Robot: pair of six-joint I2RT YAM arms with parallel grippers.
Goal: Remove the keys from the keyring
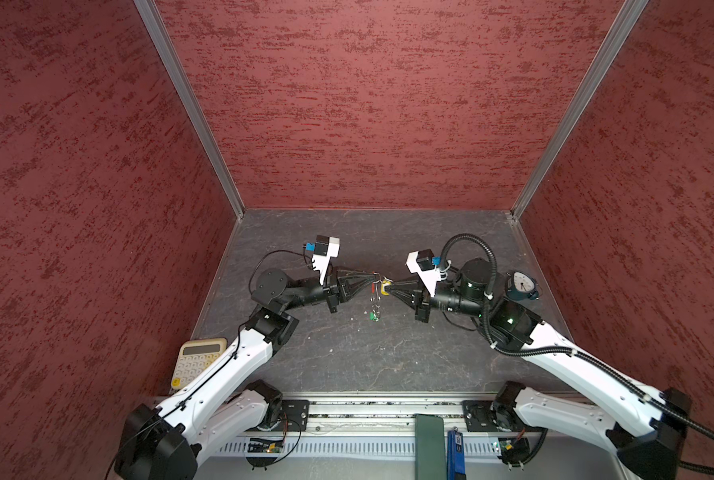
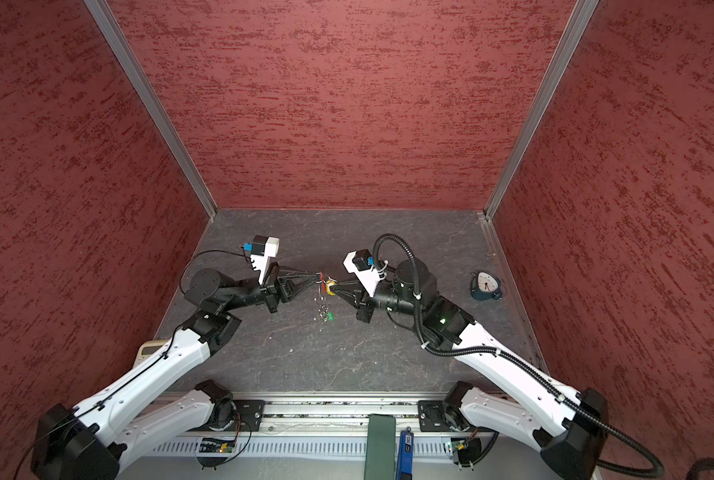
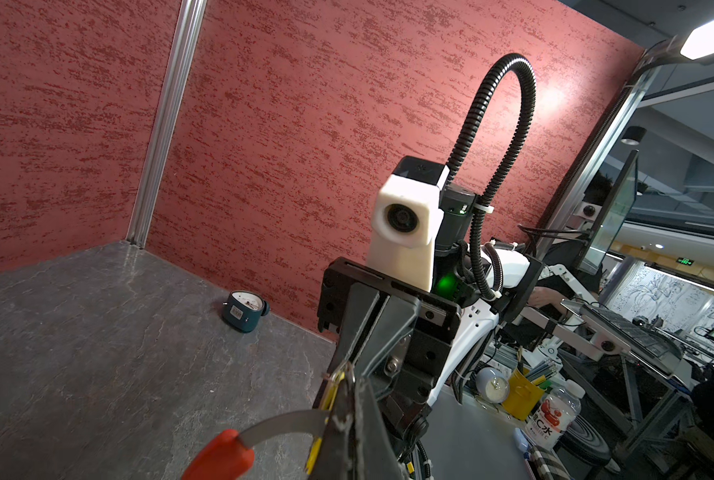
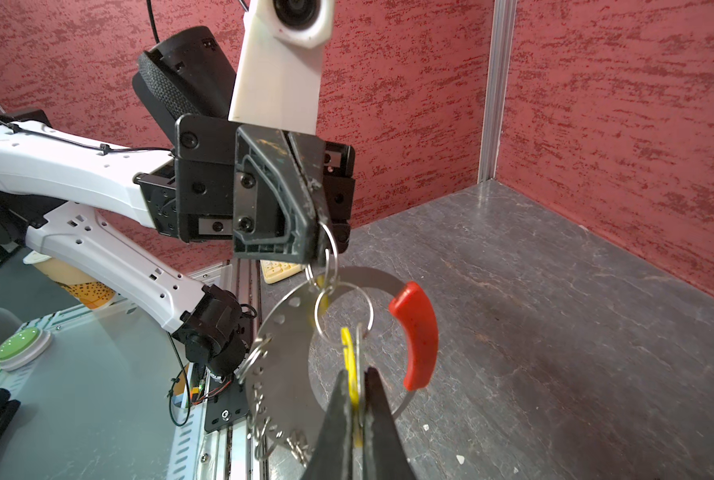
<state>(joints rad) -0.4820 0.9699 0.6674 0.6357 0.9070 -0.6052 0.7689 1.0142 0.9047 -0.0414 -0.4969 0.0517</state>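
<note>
The keyring, a flat metal band with holes, several small silver rings and a red sleeve, hangs in the air between my two grippers. My left gripper is shut on a small silver ring at the band's upper edge. My right gripper is shut on the yellow key, which hangs from a larger ring. Both top views show the grippers tip to tip, left gripper and right gripper, with the yellow key between them. The green key dangles at the keyring's low end.
A dark blue alarm clock stands by the right wall. A cream calculator lies at the front left, partly under the left arm. Red walls close three sides, and a metal rail runs along the front.
</note>
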